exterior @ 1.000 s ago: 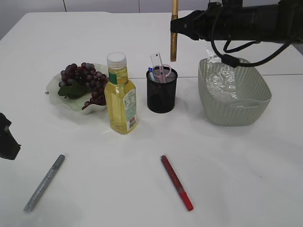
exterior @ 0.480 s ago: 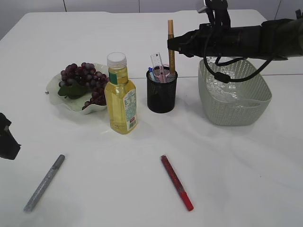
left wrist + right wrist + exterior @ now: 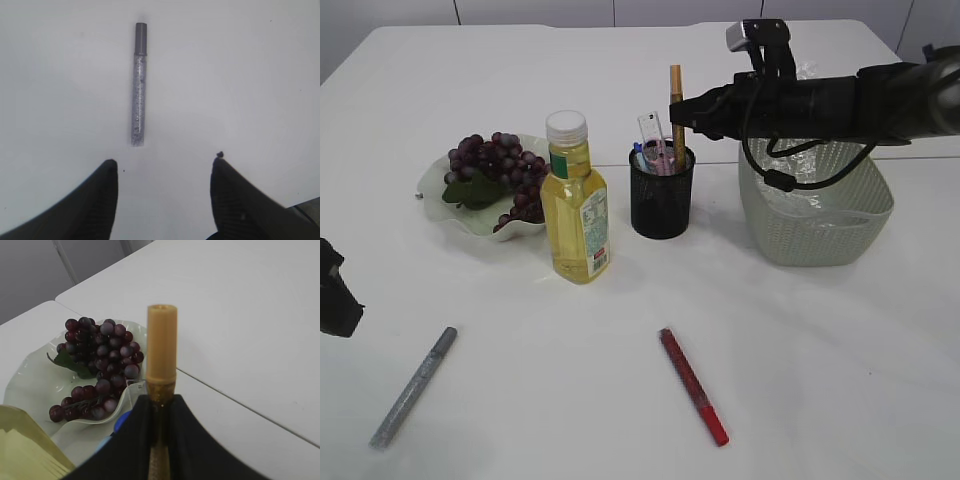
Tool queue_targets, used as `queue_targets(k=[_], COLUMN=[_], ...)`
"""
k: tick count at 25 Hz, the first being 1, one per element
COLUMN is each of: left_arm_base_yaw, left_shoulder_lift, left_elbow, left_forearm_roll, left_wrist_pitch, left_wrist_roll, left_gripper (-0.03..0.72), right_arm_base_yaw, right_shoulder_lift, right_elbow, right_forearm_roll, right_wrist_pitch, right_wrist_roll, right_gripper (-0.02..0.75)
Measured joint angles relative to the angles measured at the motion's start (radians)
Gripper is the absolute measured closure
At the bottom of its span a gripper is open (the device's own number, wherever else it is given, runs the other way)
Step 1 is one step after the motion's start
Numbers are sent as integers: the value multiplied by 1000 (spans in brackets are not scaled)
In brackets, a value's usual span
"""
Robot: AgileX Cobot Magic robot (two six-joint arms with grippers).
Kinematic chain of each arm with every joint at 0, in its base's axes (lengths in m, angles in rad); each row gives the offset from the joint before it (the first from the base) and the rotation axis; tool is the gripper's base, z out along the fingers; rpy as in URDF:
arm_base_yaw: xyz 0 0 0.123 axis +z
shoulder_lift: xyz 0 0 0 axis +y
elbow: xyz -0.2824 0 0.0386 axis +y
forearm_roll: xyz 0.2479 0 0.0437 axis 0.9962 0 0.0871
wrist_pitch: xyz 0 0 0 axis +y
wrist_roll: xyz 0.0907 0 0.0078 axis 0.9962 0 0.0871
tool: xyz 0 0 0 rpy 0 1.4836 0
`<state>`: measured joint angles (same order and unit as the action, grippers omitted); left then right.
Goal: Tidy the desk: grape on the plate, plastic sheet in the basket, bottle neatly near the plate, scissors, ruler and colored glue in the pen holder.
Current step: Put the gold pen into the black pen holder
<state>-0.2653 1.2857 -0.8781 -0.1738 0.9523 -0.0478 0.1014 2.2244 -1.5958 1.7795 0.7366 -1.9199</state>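
The right gripper (image 3: pixel 685 112) is reaching in from three o'clock, its jaws pinching the gold glue pen (image 3: pixel 676 110) partway down the barrel; the pen is standing upright with its lower end inside the pen holder (image 3: pixel 661 193) and its cap sticking well above the rim. In the right wrist view the two dark fingers (image 3: pixel 185 440) are pressing on either side of the gold barrel, the cap rising above them. The pen holder is sitting near the middle of the desk (image 3: pixel 800 340) and is also holding the ruler (image 3: pixel 653 132) and the scissors (image 3: pixel 662 155), of which pink and blue parts are showing at the rim. At nine o'clock of the holder, just beside it, the bottle (image 3: pixel 575 200) is standing upright, and farther toward nine o'clock the grape (image 3: pixel 495 175) is lying on the plate (image 3: pixel 435 190). The basket (image 3: pixel 815 205) is sitting at three o'clock of the holder with the plastic sheet (image 3: pixel 790 150) inside. The red glue pen (image 3: pixel 693 386) is lying at six o'clock of the holder, well apart from it, and the silver glue pen (image 3: pixel 413 387) is lying toward seven o'clock. The left gripper (image 3: pixel 162 172) is hovering at the desk's nine o'clock edge with jaws spread and holding nothing, the silver pen lying just ahead of its fingertips
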Motion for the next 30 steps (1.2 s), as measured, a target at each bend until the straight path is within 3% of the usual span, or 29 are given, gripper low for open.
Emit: queue_targets(k=[5, 11, 18, 20, 25, 30], left_arm_base_yaw=[0, 0, 0, 0, 0, 0], left_shoulder_lift=[0, 0, 0, 0, 0, 0], left_elbow=[0, 0, 0, 0, 0, 0], left_forearm_roll=[0, -2, -2, -2, -2, -2], left_wrist_pitch=[-2, -2, -2, 0, 0, 0], left_wrist_roll=[0, 0, 0, 0, 0, 0], left_gripper=[256, 256, 256, 256, 256, 256], right_arm_base_yaw=[10, 16, 17, 18, 18, 20], right_shoulder_lift=[9, 9, -16, -64, -214, -351], right_elbow=[0, 0, 0, 0, 0, 0], right_forearm_roll=[1, 2, -37, -137, -574, -928], right_wrist_pitch=[0, 6, -7, -49, -72, 70], right_wrist_roll=[0, -6, 95, 225, 648, 1071], right_gripper=[616, 384, 349, 349, 348, 347])
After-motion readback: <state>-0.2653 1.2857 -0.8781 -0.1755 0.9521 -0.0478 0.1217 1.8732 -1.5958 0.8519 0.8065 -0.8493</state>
